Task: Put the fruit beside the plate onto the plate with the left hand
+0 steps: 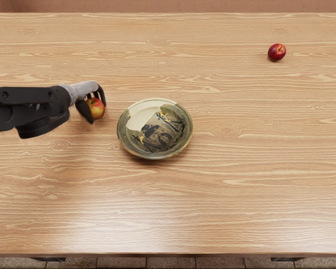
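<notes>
A small red-and-yellow fruit (96,108) lies just left of the plate (182,119), a round glazed dish with a dark pattern inside. My left hand (93,102) comes in from the left edge and its dark fingers curl around the fruit, thumb in front and fingers over the top. The fruit and hand stay a short gap to the left of the plate's rim. I cannot tell whether the fruit still touches the table. The plate holds nothing.
A second red fruit (276,52) sits far off at the back right of the wooden table (224,196). The table's front edge runs along the bottom of the view, with floor tiles below it.
</notes>
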Robot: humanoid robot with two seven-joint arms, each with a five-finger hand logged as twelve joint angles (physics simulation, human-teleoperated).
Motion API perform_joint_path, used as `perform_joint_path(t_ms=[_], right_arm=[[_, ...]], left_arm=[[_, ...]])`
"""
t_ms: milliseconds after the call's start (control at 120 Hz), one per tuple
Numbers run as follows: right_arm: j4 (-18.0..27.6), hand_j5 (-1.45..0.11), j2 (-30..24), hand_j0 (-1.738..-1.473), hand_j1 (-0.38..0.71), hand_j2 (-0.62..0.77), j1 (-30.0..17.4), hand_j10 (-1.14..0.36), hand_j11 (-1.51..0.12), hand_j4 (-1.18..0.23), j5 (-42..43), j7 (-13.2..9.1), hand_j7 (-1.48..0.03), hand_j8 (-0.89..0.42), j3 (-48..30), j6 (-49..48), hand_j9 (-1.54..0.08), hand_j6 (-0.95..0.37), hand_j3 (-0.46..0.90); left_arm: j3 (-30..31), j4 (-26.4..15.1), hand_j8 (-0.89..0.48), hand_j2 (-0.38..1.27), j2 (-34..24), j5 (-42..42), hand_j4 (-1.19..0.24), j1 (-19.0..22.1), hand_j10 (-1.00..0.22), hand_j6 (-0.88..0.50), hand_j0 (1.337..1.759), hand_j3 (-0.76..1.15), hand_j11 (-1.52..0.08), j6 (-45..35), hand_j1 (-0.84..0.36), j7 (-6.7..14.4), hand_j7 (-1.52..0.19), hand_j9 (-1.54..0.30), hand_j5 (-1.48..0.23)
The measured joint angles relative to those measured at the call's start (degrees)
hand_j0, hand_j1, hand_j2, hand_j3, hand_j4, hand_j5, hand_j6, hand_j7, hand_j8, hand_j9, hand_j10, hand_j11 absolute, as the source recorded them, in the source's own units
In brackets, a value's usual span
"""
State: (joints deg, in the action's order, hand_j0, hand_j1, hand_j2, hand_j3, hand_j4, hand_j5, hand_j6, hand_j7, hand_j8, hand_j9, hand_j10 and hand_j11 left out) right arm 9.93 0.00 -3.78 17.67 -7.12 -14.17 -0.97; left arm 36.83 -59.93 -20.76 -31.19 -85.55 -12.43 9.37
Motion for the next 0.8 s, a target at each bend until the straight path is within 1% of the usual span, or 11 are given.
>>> perform_joint_path(t_ms=[58, 150, 317, 458, 500, 542, 617, 800], right_arm=[[0.0, -0.04, 0.0, -1.658, -0.31, -0.01, 0.0, -0.03, -0.04, -0.03, 0.0, 0.0, -0.04, -0.03, 0.01, 0.0, -0.04, -0.03, 0.0], [0.0, -0.04, 0.0, -1.658, -0.31, -0.01, 0.0, -0.03, -0.04, -0.03, 0.0, 0.0, -0.04, -0.03, 0.0, 0.01, -0.04, -0.03, 0.0], [0.0, -0.04, 0.0, -1.658, -0.31, -0.01, 0.0, -0.03, -0.04, -0.03, 0.0, 0.0, -0.04, -0.03, 0.01, 0.01, -0.04, -0.03, 0.0], [0.0, -0.04, 0.0, -1.658, -0.31, -0.01, 0.0, -0.03, -0.04, -0.03, 0.0, 0.0, -0.04, -0.03, 0.0, 0.01, -0.04, -0.03, 0.0], [0.0, -0.04, 0.0, -1.658, -0.31, -0.01, 0.0, -0.03, -0.04, -0.03, 0.0, 0.0, -0.04, -0.03, 0.0, 0.0, -0.04, -0.03, 0.0], [0.0, -0.04, 0.0, -1.658, -0.31, -0.01, 0.0, -0.03, -0.04, -0.03, 0.0, 0.0, -0.04, -0.03, 0.0, 0.0, -0.04, -0.03, 0.0], [0.0, -0.04, 0.0, -1.658, -0.31, -0.01, 0.0, -0.03, -0.04, -0.03, 0.0, 0.0, -0.04, -0.03, 0.0, 0.0, -0.04, -0.03, 0.0], [0.0, -0.04, 0.0, -1.658, -0.31, -0.01, 0.0, -0.03, -0.04, -0.03, 0.0, 0.0, -0.04, -0.03, 0.0, 0.0, -0.04, -0.03, 0.0]], left_arm=[[-0.02, -0.38, -0.47, 0.21, -0.9, 0.06, -0.56, -0.98, -0.68, -0.39, 1.652, 0.0, -0.93, 0.02, -0.26, 0.05, -0.93, -0.93, -0.93], [-0.24, -1.31, -0.46, 0.27, -1.47, 0.21, -0.55, -3.19, -0.69, -0.39, 1.653, 0.0, -0.93, 0.33, -0.26, 0.14, -0.93, -0.93, -0.95], [-1.82, -3.19, -0.46, 0.27, -1.57, 0.24, -0.54, -5.85, -0.7, -0.38, 1.654, 0.0, -0.93, 0.8, -0.27, 1.35, -0.93, -0.93, -0.96], [-2.59, -3.71, -0.46, 0.28, 2.4, 0.36, -0.54, -7.67, -0.7, -0.38, 1.654, 0.0, -0.93, 0.9, -0.28, 2.05, -0.93, -0.93, -0.96], [-2.81, -3.78, -0.46, 0.32, 3.69, 0.46, -0.54, -8.2, -0.7, -0.38, 1.654, 0.0, -0.93, 0.94, -0.29, 2.26, -0.94, -0.93, -0.97], [-2.97, -3.82, -0.45, 0.31, 5.01, 0.47, -0.53, -8.39, -0.7, -0.38, 1.654, 0.0, -0.93, 0.94, -0.29, 2.42, -0.94, -0.93, -0.97], [-3.21, -3.88, -0.44, 0.35, 7.28, 0.61, -0.52, -8.81, -0.7, -0.37, 1.654, 0.0, -0.93, 0.94, -0.31, 2.75, -0.94, -0.93, -0.98], [-4.6, -4.96, -0.42, 0.42, 10.47, 0.72, -0.5, -9.63, -0.7, -0.35, 1.655, 0.0, -0.93, 0.95, -0.35, 3.82, -0.93, -0.93, -0.99]])
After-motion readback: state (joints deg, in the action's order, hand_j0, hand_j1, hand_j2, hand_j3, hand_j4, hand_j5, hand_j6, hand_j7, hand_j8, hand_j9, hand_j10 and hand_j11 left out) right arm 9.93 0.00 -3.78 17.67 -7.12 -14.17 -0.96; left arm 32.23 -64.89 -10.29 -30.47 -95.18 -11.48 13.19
